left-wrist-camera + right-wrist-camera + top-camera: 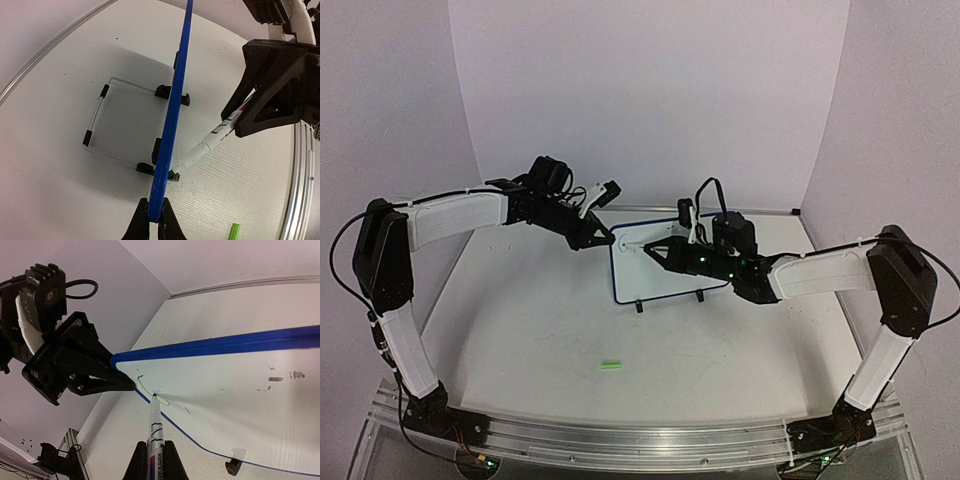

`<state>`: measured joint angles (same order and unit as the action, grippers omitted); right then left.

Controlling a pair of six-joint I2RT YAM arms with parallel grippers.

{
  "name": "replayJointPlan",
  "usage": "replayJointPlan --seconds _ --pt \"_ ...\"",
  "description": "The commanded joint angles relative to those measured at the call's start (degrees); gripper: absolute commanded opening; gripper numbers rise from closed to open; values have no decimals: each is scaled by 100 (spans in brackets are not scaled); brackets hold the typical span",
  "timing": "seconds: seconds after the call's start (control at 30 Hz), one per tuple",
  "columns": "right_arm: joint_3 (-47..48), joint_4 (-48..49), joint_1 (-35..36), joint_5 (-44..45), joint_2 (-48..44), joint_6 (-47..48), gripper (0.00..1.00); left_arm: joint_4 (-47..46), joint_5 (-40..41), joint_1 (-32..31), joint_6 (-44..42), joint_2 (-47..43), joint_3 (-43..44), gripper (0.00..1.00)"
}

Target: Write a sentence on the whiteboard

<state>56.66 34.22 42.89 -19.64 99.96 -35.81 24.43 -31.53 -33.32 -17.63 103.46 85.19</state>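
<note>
The whiteboard stands upright on two black feet at mid table; in the left wrist view only its blue rim shows, edge-on. My left gripper is shut on the board's top left corner. My right gripper is shut on a white marker, whose tip touches the board face near that corner. Of the sentence, only one curled green stroke shows beside the tip. The left gripper sits just left of the stroke.
A green marker cap lies on the table in front of the board. A wire stand props the board from behind. The wall corner and table's back edge run close behind it.
</note>
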Motion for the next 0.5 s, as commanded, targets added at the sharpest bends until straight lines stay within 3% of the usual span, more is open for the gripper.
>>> replayJointPlan --seconds 0.0,0.47 --pt "44 141 18 423 -105 25 0 160 340 18 -173 43 187 0" --pt "-188 143 20 698 -427 88 0 179 340 20 -186 44 191 0"
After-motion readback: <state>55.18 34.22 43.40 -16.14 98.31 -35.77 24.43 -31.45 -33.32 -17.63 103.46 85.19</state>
